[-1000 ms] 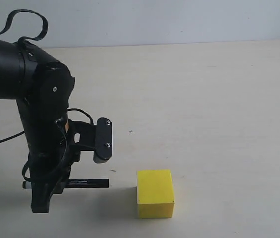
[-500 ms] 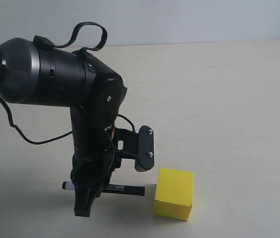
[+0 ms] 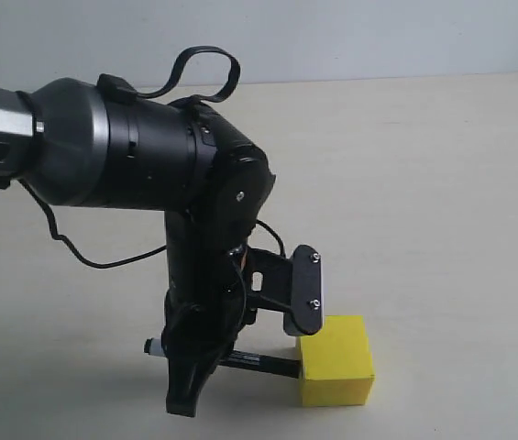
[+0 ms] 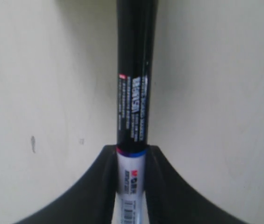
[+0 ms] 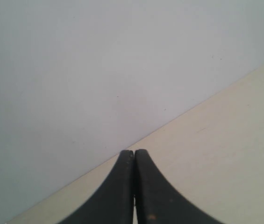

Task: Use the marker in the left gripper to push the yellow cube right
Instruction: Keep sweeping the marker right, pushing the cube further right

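Observation:
The yellow cube (image 3: 336, 362) sits on the pale table near the front edge of the exterior view. The marker (image 3: 260, 363) lies level just above the table, its black end touching the cube's left face. My left gripper (image 3: 190, 368) points down from the bulky black arm and is shut on the marker. In the left wrist view the white barrel is pinched between the fingers (image 4: 162, 179) of the left gripper (image 4: 132, 156), and the marker's (image 4: 132, 93) black part runs out ahead. The cube is out of that view. My right gripper (image 5: 134, 153) is shut with nothing in it.
The pale tabletop (image 3: 442, 202) stretches to the right of the cube and behind it. A grey wall (image 3: 332, 37) stands at the back. Black cables (image 3: 205, 64) loop above and beside the left arm. The right wrist view shows only wall and table.
The left arm has swept to the right with the marker. The marker's end met the cube and slid it to the right, turning it slightly.

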